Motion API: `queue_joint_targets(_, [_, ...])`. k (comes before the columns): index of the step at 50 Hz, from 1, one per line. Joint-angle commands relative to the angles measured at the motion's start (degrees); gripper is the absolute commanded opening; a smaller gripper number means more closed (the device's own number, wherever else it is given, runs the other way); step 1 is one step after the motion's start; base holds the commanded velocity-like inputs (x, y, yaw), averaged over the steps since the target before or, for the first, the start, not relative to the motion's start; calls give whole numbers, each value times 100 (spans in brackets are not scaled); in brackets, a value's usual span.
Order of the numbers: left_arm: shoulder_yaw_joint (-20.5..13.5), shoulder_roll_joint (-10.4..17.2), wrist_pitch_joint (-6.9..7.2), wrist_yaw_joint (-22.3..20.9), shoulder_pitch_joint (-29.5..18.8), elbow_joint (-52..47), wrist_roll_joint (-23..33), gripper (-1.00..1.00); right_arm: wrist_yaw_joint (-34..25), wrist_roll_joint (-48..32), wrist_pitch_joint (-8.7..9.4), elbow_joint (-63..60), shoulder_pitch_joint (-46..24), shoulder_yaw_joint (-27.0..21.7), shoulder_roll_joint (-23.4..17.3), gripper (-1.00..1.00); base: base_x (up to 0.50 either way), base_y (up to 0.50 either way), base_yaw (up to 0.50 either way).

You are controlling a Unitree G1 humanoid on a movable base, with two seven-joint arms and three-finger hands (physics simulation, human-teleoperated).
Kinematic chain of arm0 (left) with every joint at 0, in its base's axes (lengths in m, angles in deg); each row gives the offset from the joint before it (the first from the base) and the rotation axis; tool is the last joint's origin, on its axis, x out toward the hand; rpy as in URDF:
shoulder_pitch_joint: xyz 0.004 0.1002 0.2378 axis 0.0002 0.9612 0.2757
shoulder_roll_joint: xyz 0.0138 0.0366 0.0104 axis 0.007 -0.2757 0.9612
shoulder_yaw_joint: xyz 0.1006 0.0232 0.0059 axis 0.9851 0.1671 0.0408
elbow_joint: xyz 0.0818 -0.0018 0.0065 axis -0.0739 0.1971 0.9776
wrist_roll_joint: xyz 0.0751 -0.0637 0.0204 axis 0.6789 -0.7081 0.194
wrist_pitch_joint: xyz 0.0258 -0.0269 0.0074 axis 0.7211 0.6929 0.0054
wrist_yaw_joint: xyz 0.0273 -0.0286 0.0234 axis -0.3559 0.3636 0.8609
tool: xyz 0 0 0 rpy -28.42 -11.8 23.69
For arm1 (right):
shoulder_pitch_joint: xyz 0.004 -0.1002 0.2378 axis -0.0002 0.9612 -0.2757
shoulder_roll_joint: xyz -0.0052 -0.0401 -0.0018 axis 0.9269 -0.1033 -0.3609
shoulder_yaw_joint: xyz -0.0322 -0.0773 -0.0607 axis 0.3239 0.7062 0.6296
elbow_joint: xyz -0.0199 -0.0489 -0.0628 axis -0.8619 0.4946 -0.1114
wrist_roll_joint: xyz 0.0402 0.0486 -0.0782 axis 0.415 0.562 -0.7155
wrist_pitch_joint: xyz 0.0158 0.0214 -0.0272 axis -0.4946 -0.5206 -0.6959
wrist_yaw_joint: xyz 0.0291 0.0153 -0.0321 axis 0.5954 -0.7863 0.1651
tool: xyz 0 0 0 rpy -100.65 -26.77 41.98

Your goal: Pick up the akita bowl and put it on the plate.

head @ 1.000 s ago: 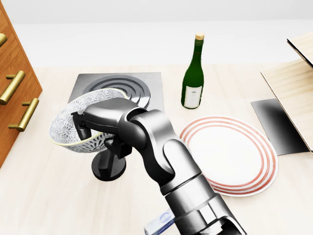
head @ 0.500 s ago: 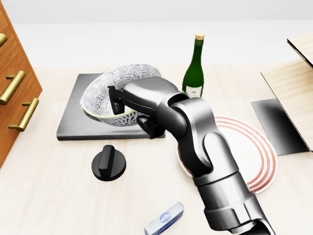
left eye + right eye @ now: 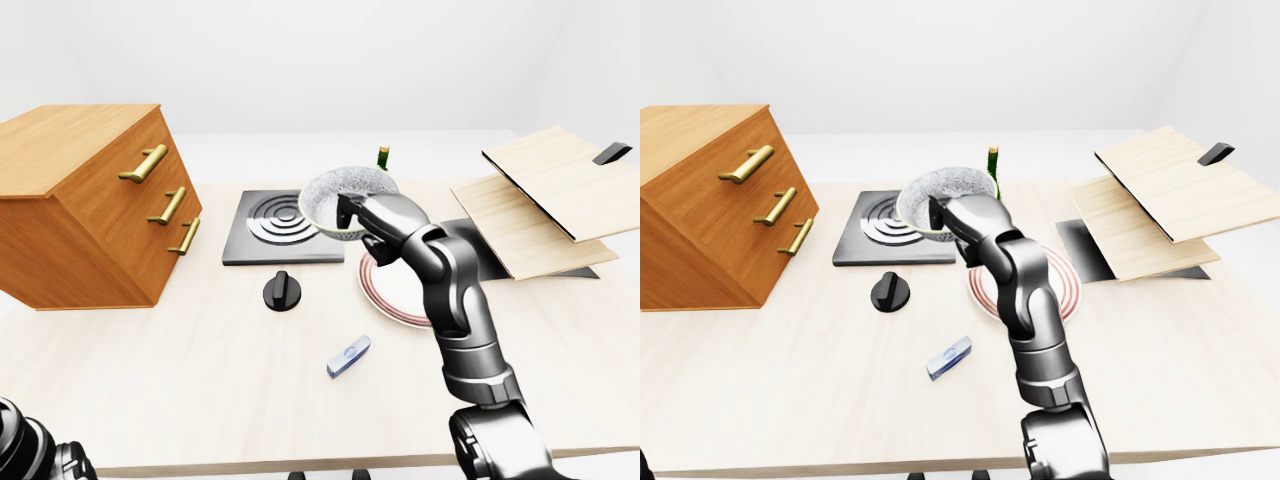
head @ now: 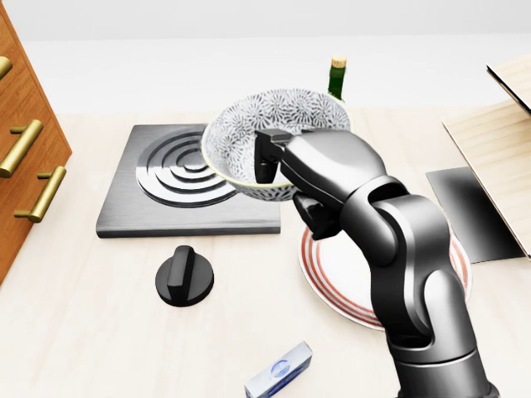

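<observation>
So, akita bowl (image 4: 265,123): we see it lifted off the tabletop (image 4: 91,332) and tilted, its patterned inside facing us; in the head view it overlaps the right edge of the burner plate and hides the lower part of the bottle
Right hand (image 4: 323,166): it grips the bowl at the rim on the bowl's near side
Fingers (image 4: 267,156): closed on the rim, one dark finger hooked over into the bowl and the others under its outer wall, as far as we can make out
Plate (image 4: 332,269): white with red rings, flat on the tabletop down and to the right of the bowl in the head view, partly behind the right forearm; the bowl does not touch it
Burner plate (image 4: 166,199): grey square with rings, toward the tabletop edge at the top of the head view
Bottle (image 4: 337,76): green, upright, only its neck showing above the bowl
Knob (image 4: 183,278): black, just below the burner plate in the head view
Small blue-and-white box (image 4: 280,371): near the tabletop edge at the bottom of the head view
Drawer cabinet (image 3: 90,200): wooden, at the tabletop's left edge
Boards (image 3: 560,190): pale wood, over the right edge
Left hand (image 3: 30,455): only a dark jointed piece at the left-eye view's bottom-left corner, perhaps part of it; we cannot tell how its fingers stand
</observation>
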Motion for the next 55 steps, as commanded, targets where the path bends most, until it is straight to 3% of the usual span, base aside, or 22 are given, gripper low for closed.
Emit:
queue_joint_targets(1, [-5, 16, 0, 0, 12, -37, -24, 100, 0, 162, 200, -666, 409, -250, -335, -100, 0, 0, 0])
queue_joint_targets(5, [-12, 34, 0, 0, -5, 0, -29, 100, 0, 189, 333, -921, 523, -390, -430, -100, 0, 0, 0])
queue_joint_targets(19, [-2, 13, 0, 0, 15, -46, -26, 100, 0, 348, 459, -1353, 1267, -704, -711, -100, 0, 0, 0])
queue_joint_targets(27, [-14, 43, 0, 0, -7, -14, -53, 100, 0, 459, 421, -825, 1353, -846, -868, -100, 0, 0, 0])
queue_joint_targets(39, [-16, 98, 0, 0, -66, 76, -54, 100, 0, 560, 509, -254, 1240, -850, -939, -100, 0, 0, 0])
queue_joint_targets(45, [-16, 111, 0, 0, -77, 100, -37, 100, 0, 606, 413, 228, 1308, -892, -1049, -100, 0, 0, 0])
queue_joint_targets(55, [-28, 127, 0, 0, -88, 103, -51, 100, 0, 626, 443, 328, 1377, -905, -1084, -100, 0, 0, 0])
